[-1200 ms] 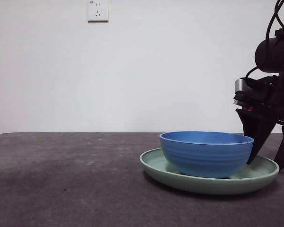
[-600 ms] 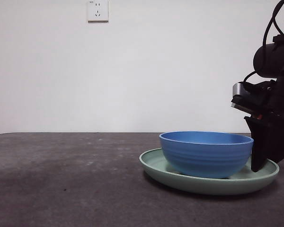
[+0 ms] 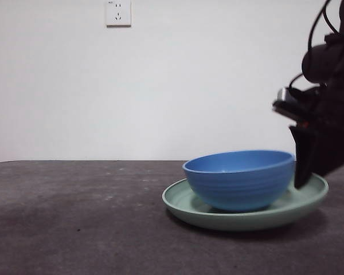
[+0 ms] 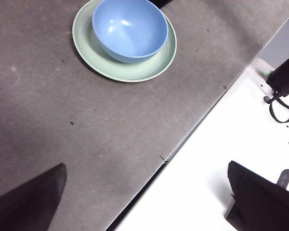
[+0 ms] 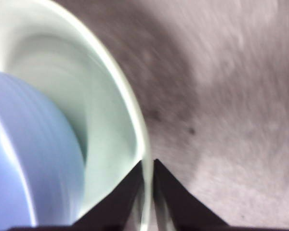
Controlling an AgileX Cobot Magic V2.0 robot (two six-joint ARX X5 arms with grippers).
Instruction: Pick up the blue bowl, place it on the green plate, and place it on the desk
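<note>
Right jaws: your right gripper has its two black jaws pinched on the rim of the green plate, one jaw inside the rim and one outside.
Green plate: it sits between the right jaws at its edge. In the front view the side by the jaws is up off the table and the far side is low, so the plate is tilted.
Blue bowl: it sits in the plate, just past the right jaws on the inner side. In the front view you see the bowl lean the same way as the plate. The wrist picture is blurry, so you cannot tell if the inner jaw touches the bowl.
Table: dark grey, with small pale specks. It lies under the plate and just outside the outer jaw.
Left jaws: your left gripper hangs high over the table edge, jaws spread wide with nothing between them. The bowl and plate are well apart from these jaws, far ahead of them.
Wall: white, far behind it all, with a white socket high up.
</note>
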